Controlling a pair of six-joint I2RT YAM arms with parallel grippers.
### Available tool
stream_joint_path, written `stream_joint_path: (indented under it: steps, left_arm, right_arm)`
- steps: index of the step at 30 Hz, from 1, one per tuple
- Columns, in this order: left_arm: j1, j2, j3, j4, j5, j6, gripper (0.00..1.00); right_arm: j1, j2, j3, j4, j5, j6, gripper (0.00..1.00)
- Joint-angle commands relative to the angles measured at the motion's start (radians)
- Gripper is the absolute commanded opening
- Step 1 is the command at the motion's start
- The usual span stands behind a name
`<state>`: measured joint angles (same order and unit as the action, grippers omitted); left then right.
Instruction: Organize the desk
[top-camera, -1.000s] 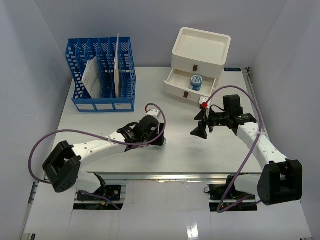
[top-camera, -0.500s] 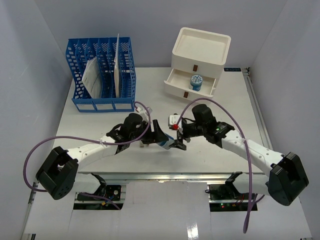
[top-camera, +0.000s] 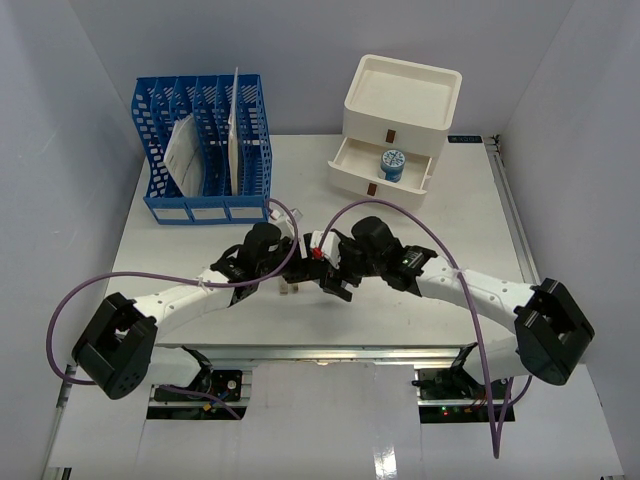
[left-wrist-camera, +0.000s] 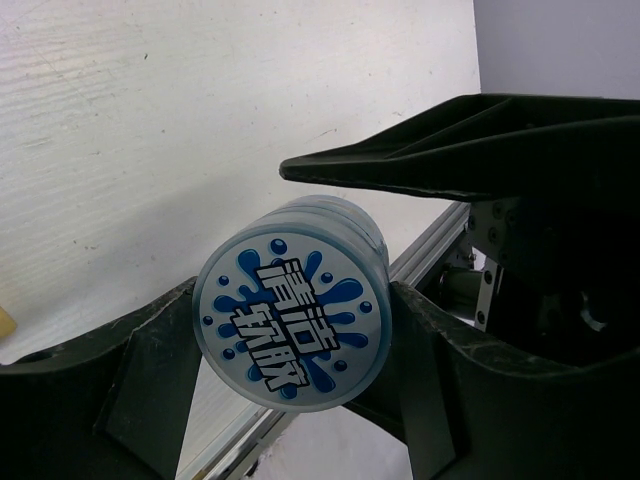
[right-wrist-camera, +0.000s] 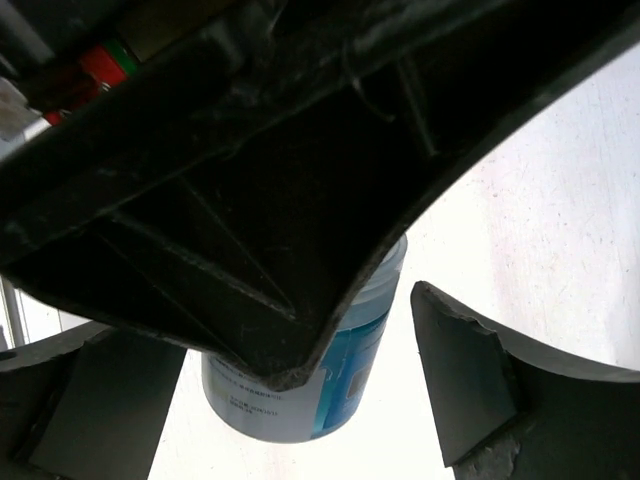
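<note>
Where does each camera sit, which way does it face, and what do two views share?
Top: above and behind the arms, looking down on the desk; left arm and right arm show whole.
Left wrist: on the left arm, looking along the left gripper, shut on a tub.
Right wrist: on the right arm, looking between the open right gripper at the tub.
Shared: both wrist views show the tub.

Top cam's up high behind the arm bases, looking down on the whole desk (top-camera: 480, 230). Both wrist cams are super close in, sharing one jar (left-wrist-camera: 292, 320): left sees its lid head-on, right its side.
</note>
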<state>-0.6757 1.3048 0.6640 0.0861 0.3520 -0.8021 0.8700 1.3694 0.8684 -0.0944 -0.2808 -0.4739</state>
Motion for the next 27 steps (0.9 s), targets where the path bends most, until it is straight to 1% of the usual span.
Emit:
stream_joint_path:
  steps: [1,2,4,6,9,12,14,16,17,19,21,22,25,27]
  left_arm:
    - [0.016,-0.052,0.019,0.093,0.051,-0.029,0.23]
    - [0.018,-0.053,0.019,0.093,0.055,-0.029,0.23]
    - [0.023,-0.059,0.011,0.105,0.06,-0.042,0.24]
    - [0.031,-0.067,0.006,0.108,0.063,-0.047,0.3]
    - [0.053,-0.081,-0.004,0.106,0.066,-0.051,0.48]
    - [0.087,-0.105,-0.015,0.103,0.081,-0.055,0.71]
    - [0.134,-0.129,-0.017,0.078,0.078,-0.048,0.84]
    - [0.175,-0.161,-0.001,0.02,0.057,-0.003,0.89]
    - [0.192,-0.183,0.011,-0.035,0.035,0.021,0.91]
    - [0.235,-0.247,0.045,-0.127,-0.045,0.089,0.94]
    - [0.264,-0.286,0.073,-0.183,-0.096,0.145,0.94]
    - [0.278,-0.304,0.091,-0.225,-0.145,0.19,0.96]
    - [0.289,-0.39,0.092,-0.273,-0.201,0.266,0.97]
    - [0.289,-0.43,0.06,-0.279,-0.197,0.292,0.97]
  right_arm:
    - [0.007,0.011,0.021,0.045,0.022,0.02,0.98]
    - [0.009,0.014,0.024,0.045,0.021,0.02,0.98]
    - [0.008,0.03,0.042,0.018,0.0,0.007,0.75]
    - [0.007,0.038,0.055,0.005,-0.01,-0.003,0.56]
    - [0.008,0.034,0.069,-0.013,-0.032,-0.027,0.32]
    - [0.008,0.011,0.085,-0.035,-0.025,-0.071,0.16]
    - [0.007,-0.015,0.087,-0.042,0.006,-0.11,0.13]
    - [0.003,-0.034,0.088,-0.054,0.056,-0.156,0.14]
    - [-0.004,-0.041,0.09,-0.06,0.084,-0.175,0.14]
    - [-0.028,-0.054,0.096,-0.061,0.124,-0.209,0.14]
    - [-0.073,-0.046,0.113,-0.059,0.154,-0.229,0.14]
    - [-0.09,-0.035,0.145,-0.052,0.18,-0.233,0.14]
    - [-0.181,0.052,0.254,-0.037,0.243,-0.208,0.14]
    - [-0.218,0.103,0.33,-0.015,0.29,-0.192,0.14]
